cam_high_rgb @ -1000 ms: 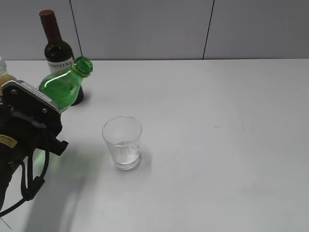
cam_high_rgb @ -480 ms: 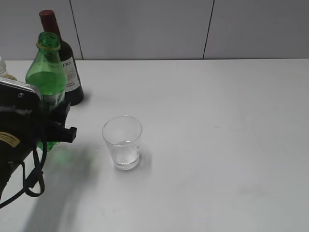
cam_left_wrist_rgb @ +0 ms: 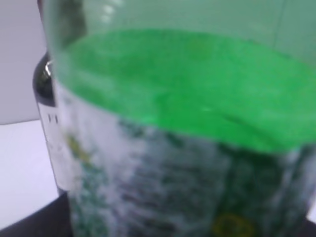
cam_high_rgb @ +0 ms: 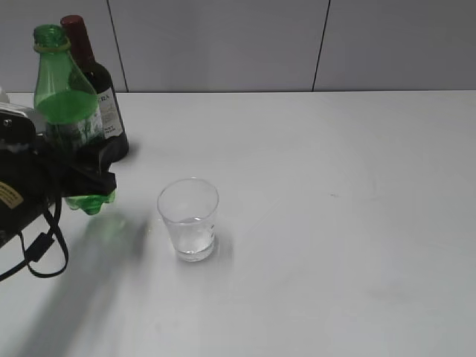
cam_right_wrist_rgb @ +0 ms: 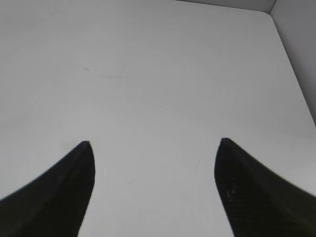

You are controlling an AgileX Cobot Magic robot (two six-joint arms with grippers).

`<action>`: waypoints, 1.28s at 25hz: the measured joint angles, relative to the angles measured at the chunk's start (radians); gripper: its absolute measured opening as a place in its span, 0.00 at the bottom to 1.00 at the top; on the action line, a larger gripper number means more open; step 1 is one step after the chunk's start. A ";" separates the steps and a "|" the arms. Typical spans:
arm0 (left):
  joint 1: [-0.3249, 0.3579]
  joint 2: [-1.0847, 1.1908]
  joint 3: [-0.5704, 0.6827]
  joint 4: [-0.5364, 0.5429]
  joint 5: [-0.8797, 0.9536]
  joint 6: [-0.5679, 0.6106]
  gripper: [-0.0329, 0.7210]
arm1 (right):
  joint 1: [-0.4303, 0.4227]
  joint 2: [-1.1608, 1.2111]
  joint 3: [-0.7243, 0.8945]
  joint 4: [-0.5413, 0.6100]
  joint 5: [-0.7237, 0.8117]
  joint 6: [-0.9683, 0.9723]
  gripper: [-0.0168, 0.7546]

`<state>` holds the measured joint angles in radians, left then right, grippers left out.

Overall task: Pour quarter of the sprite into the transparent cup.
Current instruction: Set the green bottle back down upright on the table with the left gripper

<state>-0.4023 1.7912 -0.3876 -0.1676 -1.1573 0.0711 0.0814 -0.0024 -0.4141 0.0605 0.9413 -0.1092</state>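
The sprite (cam_high_rgb: 68,111) is a green plastic bottle with a pale label, uncapped, held nearly upright above the table at the left of the exterior view. My left gripper (cam_high_rgb: 82,175) is shut on its lower body. In the left wrist view the sprite (cam_left_wrist_rgb: 187,123) fills the frame, blurred, and the jaws show dark and blurred at the bottom corners. The transparent cup (cam_high_rgb: 189,219) stands on the table to the right of the bottle with a little clear liquid at its bottom. My right gripper (cam_right_wrist_rgb: 154,148) is open and empty over bare table; it does not show in the exterior view.
A dark wine bottle (cam_high_rgb: 100,104) with a white label stands right behind the sprite; it also shows in the left wrist view (cam_left_wrist_rgb: 47,123). A pale object (cam_high_rgb: 4,100) shows at the far left edge. The white table (cam_high_rgb: 335,223) stretches to the right.
The sprite has swung from tilted with its mouth toward the cup to nearly upright, and my left gripper has moved right and up with it. The cup has not moved.
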 joint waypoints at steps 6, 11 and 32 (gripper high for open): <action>0.040 0.014 -0.128 0.115 -0.006 -0.046 0.66 | 0.000 0.000 0.000 0.000 0.000 0.000 0.78; 0.040 0.089 -0.244 0.142 -0.007 -0.071 0.66 | 0.000 0.000 0.000 0.000 0.000 0.000 0.78; 0.035 0.337 -0.437 0.268 0.029 -0.123 0.66 | 0.000 0.000 0.000 0.000 0.000 0.000 0.78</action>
<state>-0.3673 2.1285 -0.8243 0.1005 -1.1285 -0.0524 0.0814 -0.0024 -0.4141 0.0605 0.9413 -0.1092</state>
